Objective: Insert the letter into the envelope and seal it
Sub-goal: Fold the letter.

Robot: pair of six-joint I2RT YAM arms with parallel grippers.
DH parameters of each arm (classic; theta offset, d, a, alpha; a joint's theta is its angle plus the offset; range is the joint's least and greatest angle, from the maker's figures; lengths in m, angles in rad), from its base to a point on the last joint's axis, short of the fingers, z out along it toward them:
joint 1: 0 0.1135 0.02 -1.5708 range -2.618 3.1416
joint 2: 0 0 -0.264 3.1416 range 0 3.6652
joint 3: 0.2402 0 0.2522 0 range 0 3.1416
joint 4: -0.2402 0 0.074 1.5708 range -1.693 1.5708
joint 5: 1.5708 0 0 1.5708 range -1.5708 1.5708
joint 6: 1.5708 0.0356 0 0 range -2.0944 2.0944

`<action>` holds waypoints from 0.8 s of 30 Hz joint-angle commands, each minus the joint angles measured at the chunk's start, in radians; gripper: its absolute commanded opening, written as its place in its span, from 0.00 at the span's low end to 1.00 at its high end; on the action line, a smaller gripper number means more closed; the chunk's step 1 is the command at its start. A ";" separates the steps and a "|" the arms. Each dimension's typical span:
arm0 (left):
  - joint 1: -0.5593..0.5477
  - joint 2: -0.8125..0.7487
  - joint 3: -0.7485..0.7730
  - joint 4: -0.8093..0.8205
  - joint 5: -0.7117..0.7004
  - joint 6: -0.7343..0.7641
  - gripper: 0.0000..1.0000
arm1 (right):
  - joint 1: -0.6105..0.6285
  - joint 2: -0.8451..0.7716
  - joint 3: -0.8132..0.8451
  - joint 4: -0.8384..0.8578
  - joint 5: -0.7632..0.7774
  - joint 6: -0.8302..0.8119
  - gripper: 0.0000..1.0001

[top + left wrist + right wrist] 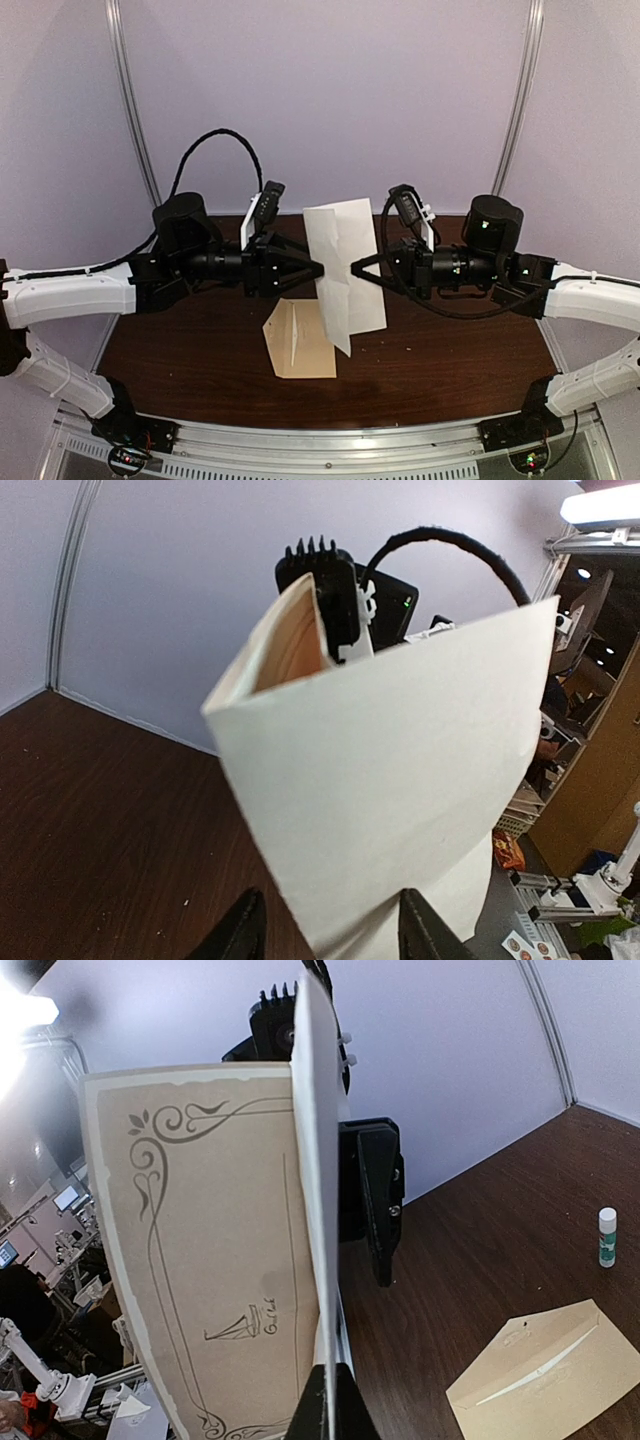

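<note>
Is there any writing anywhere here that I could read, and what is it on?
On the letter: short handwritten words beside a small sailboat sketch, too blurred to read.
On the white tube: a green label, too small to read.
On the envelope: no writing shows.

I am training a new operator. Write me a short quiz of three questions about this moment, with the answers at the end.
1. True or false: the letter already sits inside the envelope.
2. Choose one: the right tool is shut on
A. the envelope
B. the letter
C. nothing
3. Fill in the word: in the right wrist view, the small white stick with a green label stands upright on the ___.

Key
1. False. The folded letter is up in the air and the envelope lies flat below it.
2. B. The right tool pinches the letter's edge.
3. table
</note>
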 commanded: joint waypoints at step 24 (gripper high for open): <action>-0.016 0.035 0.016 0.119 0.055 -0.039 0.10 | 0.012 -0.004 0.016 0.028 0.001 -0.002 0.00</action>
